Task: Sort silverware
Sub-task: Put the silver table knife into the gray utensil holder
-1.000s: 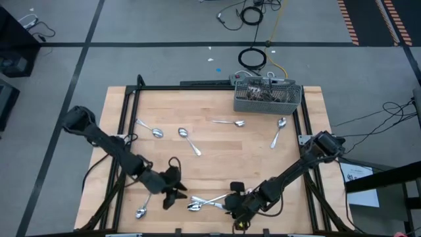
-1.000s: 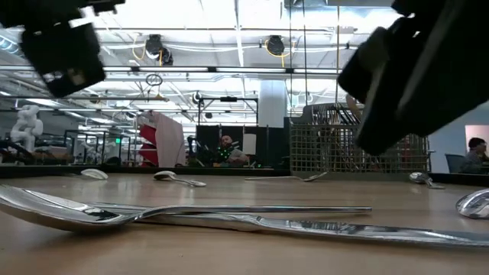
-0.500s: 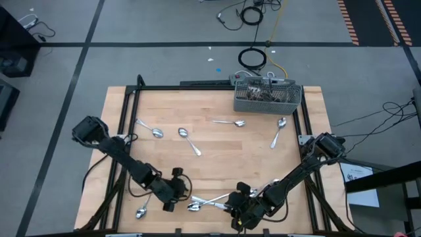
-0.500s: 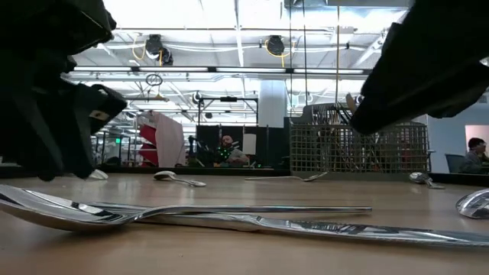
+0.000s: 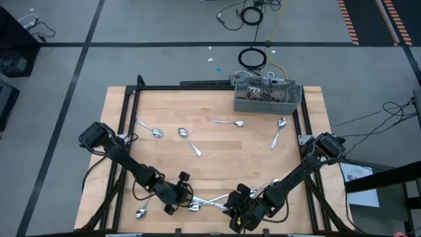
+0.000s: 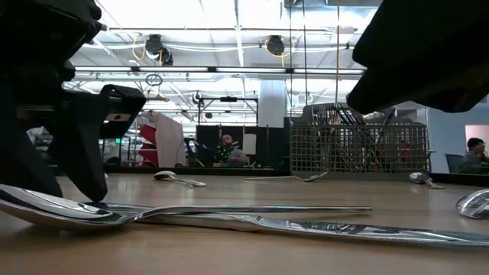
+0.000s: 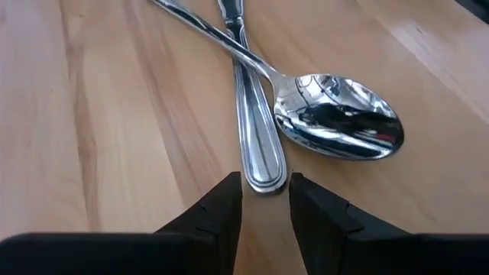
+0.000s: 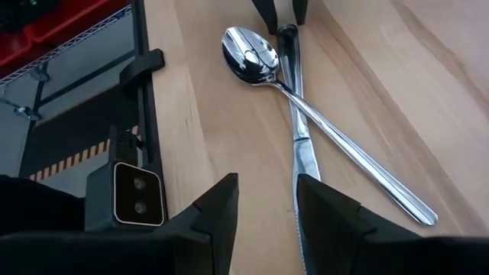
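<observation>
A knife [image 5: 209, 202] and a spoon [image 5: 197, 205] of the silverware lie crossed on the wooden table near its front edge. My left gripper [image 7: 264, 200] is down at the table, with the knife's handle end between its fingertips. The spoon's bowl [image 7: 338, 116] lies just beside it. My right gripper [image 8: 266, 205] hangs open a little above the table at the knife's blade end [image 8: 299, 191], and the blade runs below its finger gap. In the low view the left gripper [image 6: 72, 164] reaches the tabletop, while the right gripper [image 6: 428, 53] stays up. My left gripper has the knife's handle end [image 7: 262, 174] between its two fingertips, one on each long edge. The fingers slant down from the table's left and lie along the knife. The knife lies flat on the table under the spoon's handle.
A grey wire-mesh basket [image 5: 268, 96] with silverware stands at the far right. Single spoons lie at the far left [image 5: 156, 132], the middle [image 5: 187, 138], the far middle [image 5: 231, 122], the right [image 5: 279, 130] and the near left corner [image 5: 141, 212]. A black frame [image 5: 125, 112] borders the table.
My left gripper has come down to the table and toward the knife's handle end. It has rolled about its own line, and its fingers have drawn in around the handle. My right gripper has rolled a little in place. Knife and spoon have kept still.
</observation>
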Motion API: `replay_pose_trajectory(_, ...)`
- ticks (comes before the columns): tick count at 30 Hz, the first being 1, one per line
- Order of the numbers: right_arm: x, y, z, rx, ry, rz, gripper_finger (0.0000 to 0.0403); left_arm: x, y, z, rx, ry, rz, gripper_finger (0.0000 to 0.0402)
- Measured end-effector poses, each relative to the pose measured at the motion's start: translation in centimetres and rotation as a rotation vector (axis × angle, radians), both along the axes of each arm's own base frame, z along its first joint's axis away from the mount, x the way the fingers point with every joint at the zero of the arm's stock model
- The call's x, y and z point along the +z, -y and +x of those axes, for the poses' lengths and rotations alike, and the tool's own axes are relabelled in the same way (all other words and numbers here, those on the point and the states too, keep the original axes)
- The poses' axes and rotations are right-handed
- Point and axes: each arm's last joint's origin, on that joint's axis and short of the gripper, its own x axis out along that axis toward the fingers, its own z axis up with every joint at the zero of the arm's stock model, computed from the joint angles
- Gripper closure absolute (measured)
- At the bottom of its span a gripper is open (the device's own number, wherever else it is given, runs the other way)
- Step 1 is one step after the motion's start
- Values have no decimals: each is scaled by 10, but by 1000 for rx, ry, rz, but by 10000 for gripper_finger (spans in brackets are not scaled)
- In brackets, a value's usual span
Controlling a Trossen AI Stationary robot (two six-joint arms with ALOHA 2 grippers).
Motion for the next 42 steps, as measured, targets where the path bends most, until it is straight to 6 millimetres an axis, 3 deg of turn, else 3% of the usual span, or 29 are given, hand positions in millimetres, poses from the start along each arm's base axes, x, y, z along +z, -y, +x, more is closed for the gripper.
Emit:
replay_pose_trajectory(6, 0, 0, 0, -1, -1, -1, 277, 3, 2, 4, -13, 38, -53, 274)
replay_pose_trajectory(17, 0, 0, 0, 0, -1, -4, 277, -7, -5, 12, 1, -15, -129, 197)
replay_pose_trajectory(37, 1, -1, 0, 0, 3, 4, 277, -8, -7, 14, 71, -16, -157, 197)
replay_pose_trajectory(42, 1, -1, 0, 5, 4, 0, 277, -8, -7, 14, 76, -31, -172, 219)
